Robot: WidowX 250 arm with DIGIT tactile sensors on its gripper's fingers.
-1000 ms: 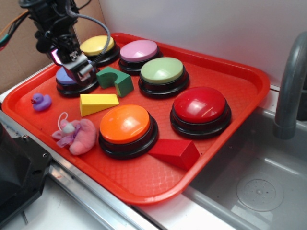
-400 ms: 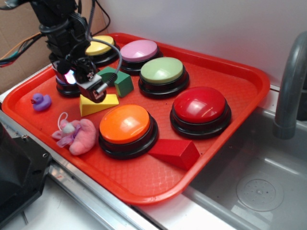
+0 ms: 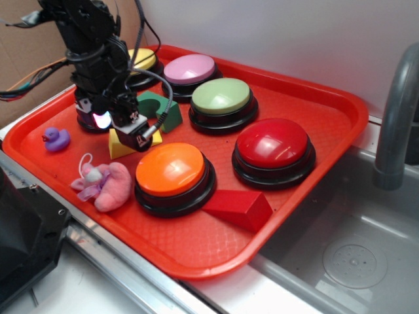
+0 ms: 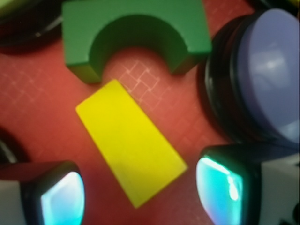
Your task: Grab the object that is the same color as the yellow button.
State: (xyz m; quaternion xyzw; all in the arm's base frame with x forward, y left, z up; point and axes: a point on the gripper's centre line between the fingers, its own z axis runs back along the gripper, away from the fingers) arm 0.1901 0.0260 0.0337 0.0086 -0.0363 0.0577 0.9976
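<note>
The yellow wedge block (image 4: pixel 129 140) lies flat on the red tray (image 3: pixel 314 111), slanted, with its near end between my two fingertips. In the exterior view most of the yellow wedge block (image 3: pixel 118 145) is hidden under my gripper (image 3: pixel 124 127). My gripper (image 4: pixel 140 192) is open and hovers just above the block, one glowing pad on each side, not touching it. The yellow button (image 3: pixel 143 60) sits at the tray's back left, partly hidden behind the arm.
A green arch block (image 4: pixel 136 33) lies just beyond the wedge, with a purple button (image 4: pixel 269 75) beside it. Orange (image 3: pixel 171 171), light green (image 3: pixel 221 98), pink (image 3: pixel 189 69) and red (image 3: pixel 272 145) buttons, a red wedge (image 3: pixel 239 206), a purple duck (image 3: pixel 55 139) and a pink plush (image 3: pixel 101 183) share the tray. A sink (image 3: pixel 353 255) lies to the right.
My gripper has moved from over the purple button toward the front right and lower, and it stands over the yellow wedge, covering most of it in the exterior view.
</note>
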